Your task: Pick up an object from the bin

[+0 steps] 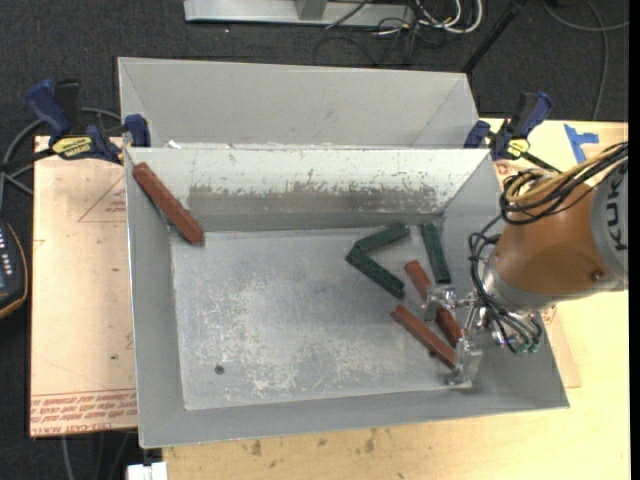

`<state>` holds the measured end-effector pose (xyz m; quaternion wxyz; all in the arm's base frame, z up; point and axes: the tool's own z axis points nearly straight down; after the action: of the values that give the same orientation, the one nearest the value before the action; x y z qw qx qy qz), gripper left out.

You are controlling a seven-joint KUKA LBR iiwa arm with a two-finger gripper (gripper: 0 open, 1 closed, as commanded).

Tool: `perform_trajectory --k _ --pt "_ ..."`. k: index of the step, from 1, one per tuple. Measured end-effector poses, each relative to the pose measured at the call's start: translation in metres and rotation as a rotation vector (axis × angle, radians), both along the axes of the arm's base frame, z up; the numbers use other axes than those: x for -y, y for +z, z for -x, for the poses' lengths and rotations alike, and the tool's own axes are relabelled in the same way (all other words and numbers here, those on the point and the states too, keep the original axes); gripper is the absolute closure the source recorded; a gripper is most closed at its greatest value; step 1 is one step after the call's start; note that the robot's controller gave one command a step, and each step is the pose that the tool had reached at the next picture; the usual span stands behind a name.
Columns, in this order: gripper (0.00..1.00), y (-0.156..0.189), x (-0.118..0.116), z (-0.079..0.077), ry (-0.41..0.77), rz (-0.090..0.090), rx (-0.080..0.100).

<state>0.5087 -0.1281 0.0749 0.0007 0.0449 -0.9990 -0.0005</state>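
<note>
End effector [458, 353] beside red-brown bars [418, 330], grey bin [280, 318]

The bin [300, 183] is plain grey metal, its floor mottled with pale scratches, with a band of dark speckling low on the back wall. A reddish-brown bar [167, 204] stands out in the far left corner. A dark green angled piece [378, 273] and a dark green bar [435, 252] contrast with the long reddish-brown bar [420, 330] and the short reddish-brown bar [417, 274]. The claw [462, 360] is silvery grey; the wrist cover [550, 253] is glossy orange-brown.
</note>
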Motion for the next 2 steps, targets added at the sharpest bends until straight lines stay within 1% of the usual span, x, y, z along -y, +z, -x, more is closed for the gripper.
perform_trajectory --k 1,2 --pt "1.00 0.000 -0.001 -0.001 0.002 -0.001 0.002" --pt "1.00 0.013 -0.016 -0.034 0.652 0.000 0.007"
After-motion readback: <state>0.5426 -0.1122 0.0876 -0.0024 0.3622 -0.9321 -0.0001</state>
